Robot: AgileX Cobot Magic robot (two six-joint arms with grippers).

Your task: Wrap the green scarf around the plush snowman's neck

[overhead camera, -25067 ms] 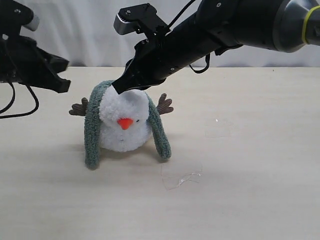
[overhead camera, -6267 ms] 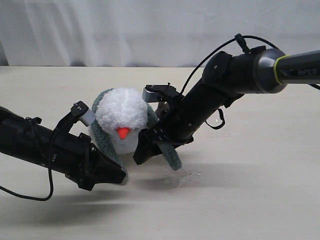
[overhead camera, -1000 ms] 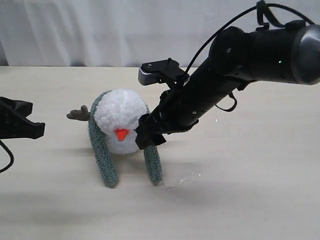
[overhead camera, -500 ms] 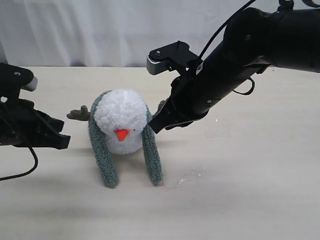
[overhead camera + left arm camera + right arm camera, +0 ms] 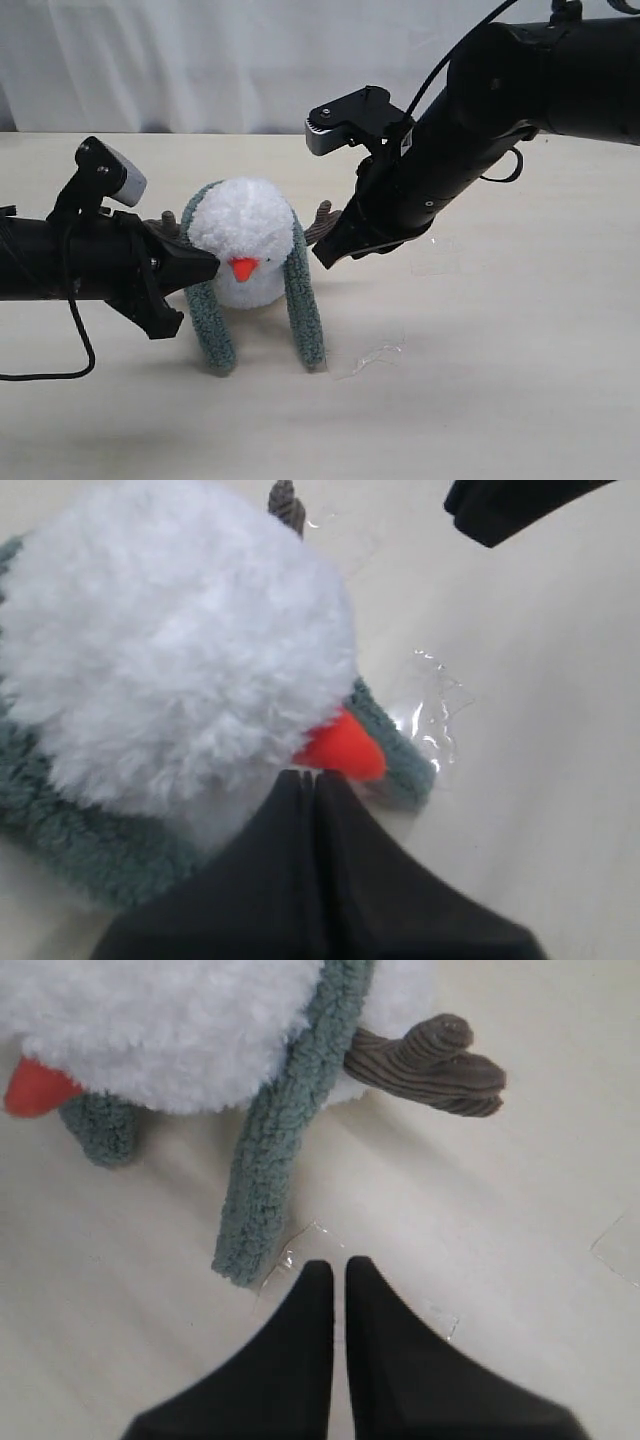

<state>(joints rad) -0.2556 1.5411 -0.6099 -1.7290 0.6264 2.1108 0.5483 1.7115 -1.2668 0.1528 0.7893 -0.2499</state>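
Observation:
The plush snowman (image 5: 243, 240) stands mid-table with its orange nose to the front. The green scarf (image 5: 304, 310) lies over the back of its neck, and both ends hang down in front to the table. My left gripper (image 5: 211, 265) is shut and empty, its tip just beside the nose (image 5: 340, 748) and against the white fluff (image 5: 170, 650). My right gripper (image 5: 321, 258) hovers to the right of the snowman, near its brown twig arm (image 5: 425, 1060). It is shut and holds nothing, and it is apart from the scarf strand (image 5: 285, 1140).
A crumpled scrap of clear film (image 5: 370, 355) lies on the pale table (image 5: 500, 400) just right of the scarf's right end. A white curtain (image 5: 200, 60) closes off the back. The left arm's cable (image 5: 70, 350) trails over the table's left side.
My left gripper has moved in from the far left to the snowman's front, beside its nose. My right gripper has shut and lifted up and away from the scarf's right strand.

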